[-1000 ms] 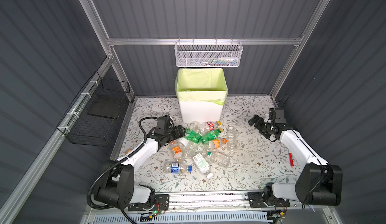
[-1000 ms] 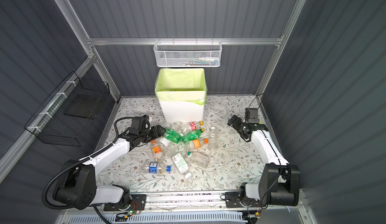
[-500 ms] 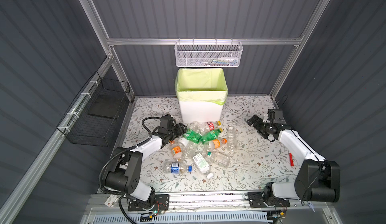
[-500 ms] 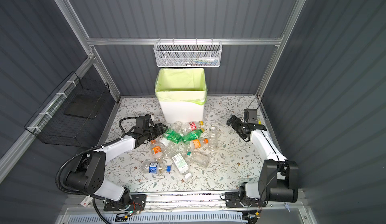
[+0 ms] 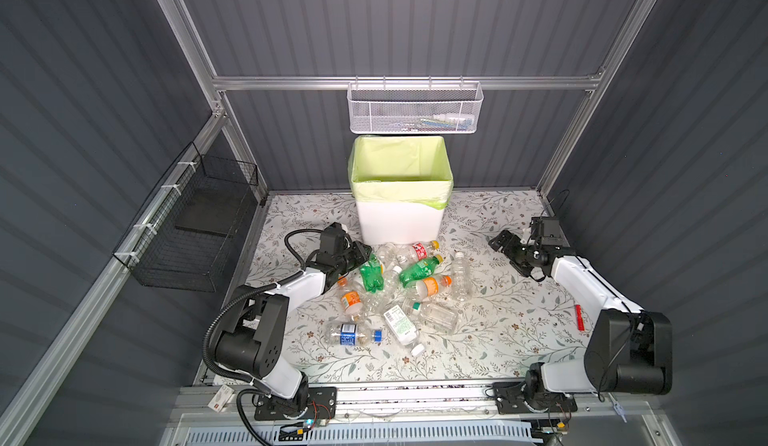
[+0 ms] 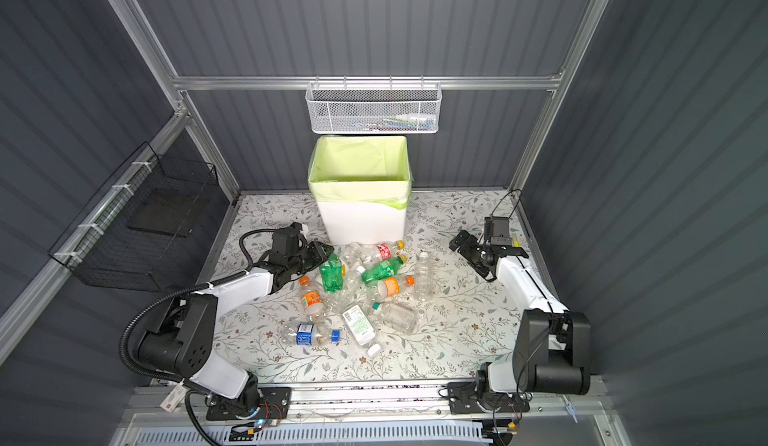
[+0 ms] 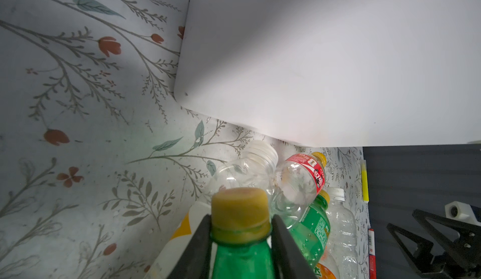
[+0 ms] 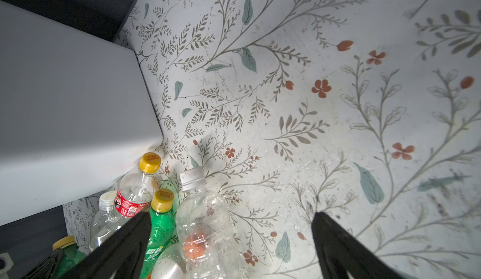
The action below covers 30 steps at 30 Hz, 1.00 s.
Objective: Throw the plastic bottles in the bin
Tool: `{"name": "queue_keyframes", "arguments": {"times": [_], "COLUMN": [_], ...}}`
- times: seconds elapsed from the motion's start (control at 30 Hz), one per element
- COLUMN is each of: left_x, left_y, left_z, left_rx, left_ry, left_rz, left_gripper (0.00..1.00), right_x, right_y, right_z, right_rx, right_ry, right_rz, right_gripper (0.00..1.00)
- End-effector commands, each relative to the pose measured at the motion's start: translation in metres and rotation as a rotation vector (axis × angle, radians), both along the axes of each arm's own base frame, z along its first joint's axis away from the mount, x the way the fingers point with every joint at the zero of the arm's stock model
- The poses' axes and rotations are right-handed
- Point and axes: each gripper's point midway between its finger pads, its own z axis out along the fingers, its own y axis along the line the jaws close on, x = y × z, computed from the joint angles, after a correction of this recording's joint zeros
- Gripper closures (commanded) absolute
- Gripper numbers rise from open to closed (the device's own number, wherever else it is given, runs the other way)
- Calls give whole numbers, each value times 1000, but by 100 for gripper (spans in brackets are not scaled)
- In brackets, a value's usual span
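No small plastic bottles [image 5: 430, 286] are in the tall white bin [image 5: 399, 223] yet; the left claw [image 7: 240, 221] pinches a green bottle [image 7: 242, 259], and the right claw [image 8: 231, 216] gapes empty.

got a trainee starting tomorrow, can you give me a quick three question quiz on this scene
1. True or false: the right gripper is holding a bottle.
2. What is the left gripper shut on? A the green bottle, at its neck; B the blue-capped bottle; C nothing.
3. What colour is the bag lining the bin?
Key: 1 false, its jaws stand open, apart from the bottles; 2 A; 3 pale yellow-green.
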Motion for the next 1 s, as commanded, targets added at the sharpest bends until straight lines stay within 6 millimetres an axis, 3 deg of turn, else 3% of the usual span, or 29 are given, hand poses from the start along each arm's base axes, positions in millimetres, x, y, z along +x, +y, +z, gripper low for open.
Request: {"name": "queue_keyframes", "arguments": {"times": [0.0, 0.27, 0.43, 0.57, 0.7, 0.83, 0.9, 0.97], "left_x": [1, -8, -18, -33, -60, -85, -91, -90], "left_y": [-1, 11, 40, 76, 108, 122, 125, 126], "left_z": [-4, 18, 40, 52, 31, 5, 2, 13], "left_rx": [9, 44, 74, 114, 187, 191, 185, 168], "left_ry": [18, -14, -36, -38, 27, 72, 69, 42], "left_rz": [-7, 0, 43, 104, 155, 195, 216, 230], "left_gripper": [75, 84, 84, 83, 82, 80, 80, 80], "right_x": [1, -1, -1, -2, -4, -7, -9, -11], "right_y": [1, 1, 2, 4, 7, 10, 11, 13], "right_z": [0, -2, 0, 1, 1, 0, -1, -3], "right_rx": [14, 15, 19, 23, 30, 29, 24, 21], "right_ry": [-1, 4, 0, -1, 1, 5, 9, 18], "right_rz": [-4, -2, 2, 7, 15, 22, 28, 32], "right_gripper": [2, 2, 2, 2, 3, 3, 3, 3]}}
